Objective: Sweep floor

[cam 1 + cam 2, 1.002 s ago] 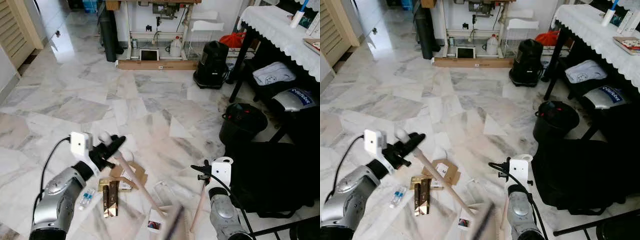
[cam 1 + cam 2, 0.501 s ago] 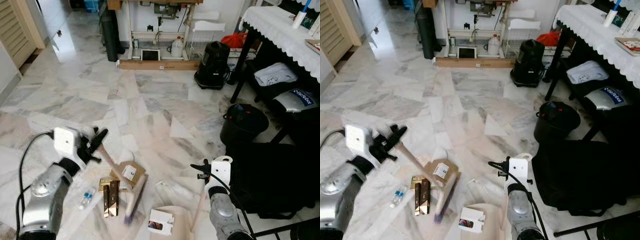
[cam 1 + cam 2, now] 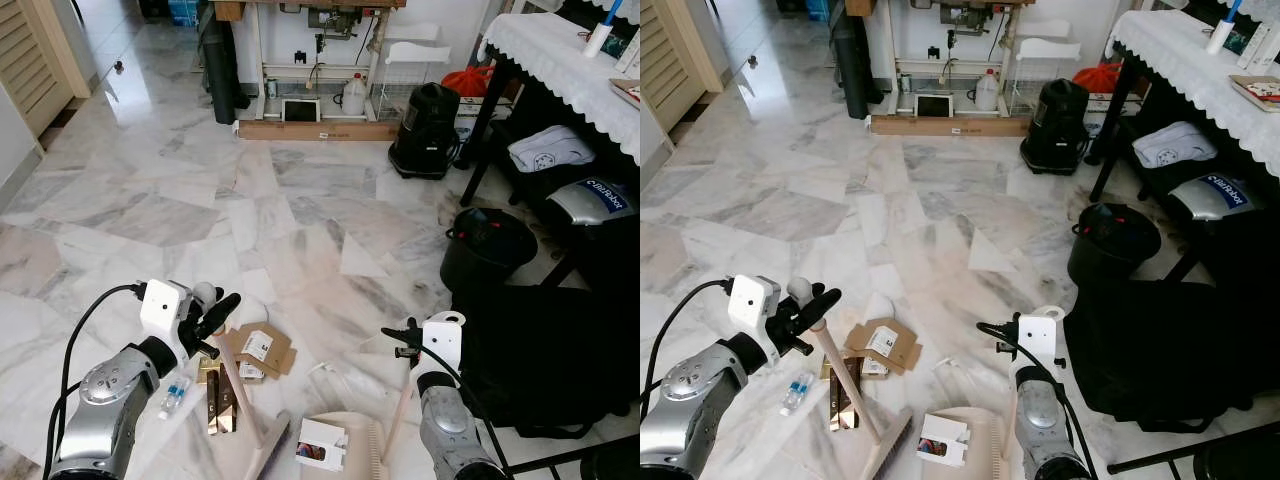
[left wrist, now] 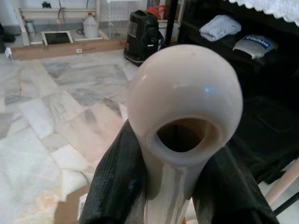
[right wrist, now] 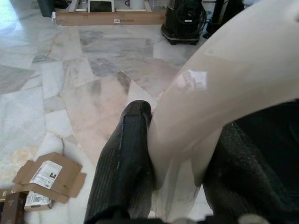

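Here we are gripping the hand broom [image 3: 855, 397] with our left gripper [image 3: 812, 305], its black fingers clamped round the top of the pale handle just under the rounded knob, so that the shaft is slanting down and the bristle head [image 3: 890, 448] is resting on the marble floor [image 3: 790, 180] near our feet; holding it high is giving us reach over the litter. Our right gripper [image 5: 173, 154] is closed on the pale handle of the dustpan [image 3: 980, 445], keeping the pan low and just beside the bristles, presumably so that the debris can be pushed straight in; a small white box [image 3: 941, 438] is already lying at the pan's mouth. The flattened cardboard piece [image 3: 883, 343], the brown-and-gold packets [image 3: 843, 385] and the small clear bottle [image 3: 795, 392] are lying between the two arms, still on the floor; we judge these to be what remains to be swept towards the pan.
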Motion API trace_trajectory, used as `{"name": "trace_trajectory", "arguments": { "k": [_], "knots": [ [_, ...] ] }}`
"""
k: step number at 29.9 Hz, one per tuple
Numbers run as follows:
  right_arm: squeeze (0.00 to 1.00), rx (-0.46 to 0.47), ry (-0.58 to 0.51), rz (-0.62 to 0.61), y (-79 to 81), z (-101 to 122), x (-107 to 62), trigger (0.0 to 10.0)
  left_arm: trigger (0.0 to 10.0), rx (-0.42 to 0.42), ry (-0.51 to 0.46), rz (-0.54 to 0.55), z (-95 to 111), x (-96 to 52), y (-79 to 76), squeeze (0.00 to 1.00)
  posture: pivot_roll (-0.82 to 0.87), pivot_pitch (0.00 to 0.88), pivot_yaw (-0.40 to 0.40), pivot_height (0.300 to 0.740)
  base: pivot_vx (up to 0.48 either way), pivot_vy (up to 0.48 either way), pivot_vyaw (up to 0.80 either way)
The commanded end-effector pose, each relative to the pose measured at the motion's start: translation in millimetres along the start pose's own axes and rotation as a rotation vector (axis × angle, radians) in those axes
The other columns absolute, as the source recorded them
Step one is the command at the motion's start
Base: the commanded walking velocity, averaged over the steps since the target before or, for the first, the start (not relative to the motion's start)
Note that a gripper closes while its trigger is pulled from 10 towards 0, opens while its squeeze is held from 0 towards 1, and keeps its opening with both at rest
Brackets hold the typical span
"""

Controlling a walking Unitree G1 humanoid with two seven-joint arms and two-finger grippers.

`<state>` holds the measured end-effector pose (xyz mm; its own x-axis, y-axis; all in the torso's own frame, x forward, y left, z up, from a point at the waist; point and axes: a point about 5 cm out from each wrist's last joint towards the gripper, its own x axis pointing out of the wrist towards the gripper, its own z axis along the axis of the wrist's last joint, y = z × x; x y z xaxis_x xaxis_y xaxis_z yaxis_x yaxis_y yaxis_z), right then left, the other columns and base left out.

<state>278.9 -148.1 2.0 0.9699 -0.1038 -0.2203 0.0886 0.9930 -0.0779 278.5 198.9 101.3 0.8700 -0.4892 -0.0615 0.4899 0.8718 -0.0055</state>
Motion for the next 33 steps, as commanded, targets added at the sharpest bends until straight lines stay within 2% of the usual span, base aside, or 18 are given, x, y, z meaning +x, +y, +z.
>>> {"name": "trace_trajectory", "arguments": {
  "k": [1,5,9,13,16,18,21,25,26,27,28,29,33],
  "knots": [
    [0.00,-0.004,0.031,-0.006,-2.1,-5.3,-1.7,10.0,10.0,-0.029,-0.022,-0.007,1.0,5.4,-1.8,0.00,0.04,0.008,-0.053,0.740,0.000,0.000,0.00],
    [0.00,-0.004,0.027,-0.009,-4.8,-4.5,-1.0,10.0,10.0,-0.070,-0.022,-0.026,-0.6,10.4,-4.6,0.00,0.04,0.008,-0.055,0.740,0.000,0.000,0.00],
    [0.00,-0.005,0.029,-0.013,-6.8,-4.7,-0.8,10.0,10.0,-0.070,-0.010,-0.037,-2.5,12.7,-4.8,0.00,0.04,0.007,-0.055,0.740,0.000,0.000,0.00],
    [0.00,-0.002,0.026,-0.011,-6.7,-3.4,0.2,10.0,10.0,-0.126,-0.057,-0.020,2.2,14.1,-2.4,0.00,0.04,0.003,-0.059,0.740,0.000,0.000,0.00],
    [0.00,0.001,0.022,-0.006,-5.1,-1.5,1.5,10.0,10.0,-0.080,-0.062,0.007,5.3,12.4,3.3,0.00,0.04,0.000,-0.061,0.740,0.000,0.000,0.00],
    [0.00,0.001,0.018,0.001,-4.3,-0.1,2.4,10.0,10.0,-0.019,-0.067,0.045,9.2,10.8,7.6,0.00,0.04,0.000,-0.061,0.740,0.000,0.000,0.00],
    [0.00,0.002,0.011,0.005,-5.2,2.6,4.5,10.0,10.0,-0.021,-0.111,0.028,18.5,5.6,1.0,0.00,0.04,0.000,-0.067,0.740,0.000,0.000,0.00],
    [0.00,0.003,0.002,0.007,-7.0,4.3,5.4,10.0,10.0,0.009,-0.136,0.054,24.6,0.6,2.8,0.00,0.05,0.000,-0.073,0.740,0.000,0.000,0.00],
    [0.00,0.003,-0.001,0.009,-8.0,4.6,5.4,10.0,10.0,0.058,-0.141,0.068,28.6,-0.9,4.6,0.00,0.05,0.000,-0.075,0.740,0.000,0.000,0.00],
    [0.00,0.003,-0.001,0.009,-8.0,4.6,5.4,10.0,10.0,0.058,-0.141,0.068,28.6,-0.9,4.6,0.00,0.05,0.000,-0.075,0.740,0.000,0.000,0.00],
    [0.00,0.002,-0.002,0.009,-9.7,4.2,5.2,10.0,10.0,0.128,-0.154,0.095,34.3,-2.4,6.1,0.00,0.05,0.000,-0.077,0.740,0.000,0.000,0.00],
    [0.00,0.001,-0.001,0.009,-10.5,3.9,5.0,10.0,10.0,0.155,-0.164,0.108,36.8,-2.9,6.3,0.00,0.05,0.000,-0.077,0.740,0.000,0.000,0.00],
    [0.00,0.009,0.003,0.002,-13.8,3.2,5.0,10.0,10.0,0.167,-0.211,0.159,45.2,-4.6,7.6,0.00,0.05,0.000,-0.078,0.740,0.000,0.000,0.00]
  ]
}}
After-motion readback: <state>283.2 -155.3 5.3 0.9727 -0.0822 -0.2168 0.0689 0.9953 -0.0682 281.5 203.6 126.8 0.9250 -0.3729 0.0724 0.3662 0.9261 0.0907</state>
